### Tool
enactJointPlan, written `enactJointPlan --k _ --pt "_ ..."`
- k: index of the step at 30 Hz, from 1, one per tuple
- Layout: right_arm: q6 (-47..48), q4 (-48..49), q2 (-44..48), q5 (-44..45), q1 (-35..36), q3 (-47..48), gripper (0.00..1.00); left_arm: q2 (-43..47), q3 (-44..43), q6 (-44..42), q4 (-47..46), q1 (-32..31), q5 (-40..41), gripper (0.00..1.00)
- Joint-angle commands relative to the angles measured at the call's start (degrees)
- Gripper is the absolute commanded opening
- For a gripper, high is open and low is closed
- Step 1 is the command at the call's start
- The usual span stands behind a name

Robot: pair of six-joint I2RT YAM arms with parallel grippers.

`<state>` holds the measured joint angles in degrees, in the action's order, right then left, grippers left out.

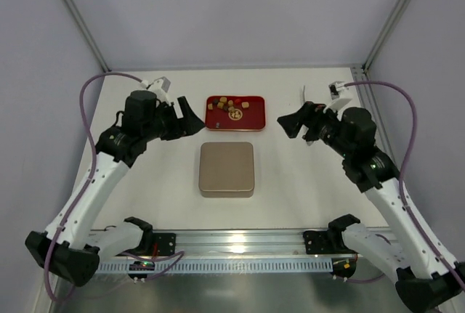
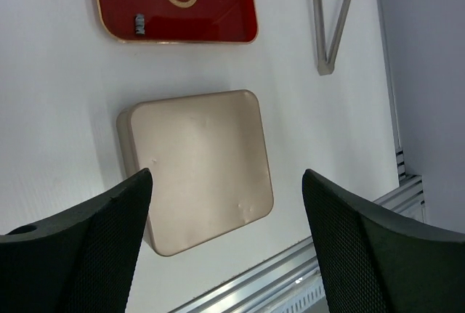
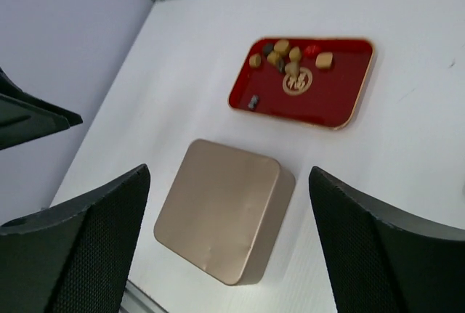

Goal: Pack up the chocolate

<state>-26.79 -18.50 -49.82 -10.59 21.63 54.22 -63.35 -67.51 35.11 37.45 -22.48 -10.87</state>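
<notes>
Left tool (image 2: pixel 227 179), right tool (image 3: pixel 229 171) agape, empty; chocolate (image 3: pixel 282 47) on tray (image 3: pixel 336 92) beyond tin (image 3: pixel 221 218); tongs (image 2: pixel 330 19) plain only from left wrist.

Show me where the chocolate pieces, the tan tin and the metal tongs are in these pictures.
chocolate pieces (image 3: pixel 282 47), right wrist view, on a tan-gold piece of the cluster.
tan tin (image 2: pixel 196 168), left wrist view, on the middle of its lid.
metal tongs (image 2: pixel 325 62), left wrist view, on the joined end.
</notes>
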Motion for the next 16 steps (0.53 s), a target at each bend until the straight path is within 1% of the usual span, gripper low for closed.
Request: enactJointPlan --k 1,3,6,8,16 --pt "2.6 -5.2 6.2 8.6 0.0 3.7 0.91 5.5 -3.5 -4.3 3.6 0.2 1.5 0.83" --pt "2.7 -7.9 7.6 10.3 0.0 5.2 1.0 8.3 -3.8 -5.8 5.1 0.2 2.1 0.84" --pt "2.4 -10.9 9.0 13.6 0.0 6.3 1.0 10.6 -4.2 -7.1 6.7 0.2 2.7 0.84" --pt "2.1 -11.8 9.8 14.2 0.0 6.3 1.0 11.2 -4.3 -7.3 7.2 0.2 2.8 0.84" --pt "1.7 -10.6 11.0 16.1 0.1 4.4 1.0 11.5 -5.2 -7.9 8.3 0.2 3.2 0.85"
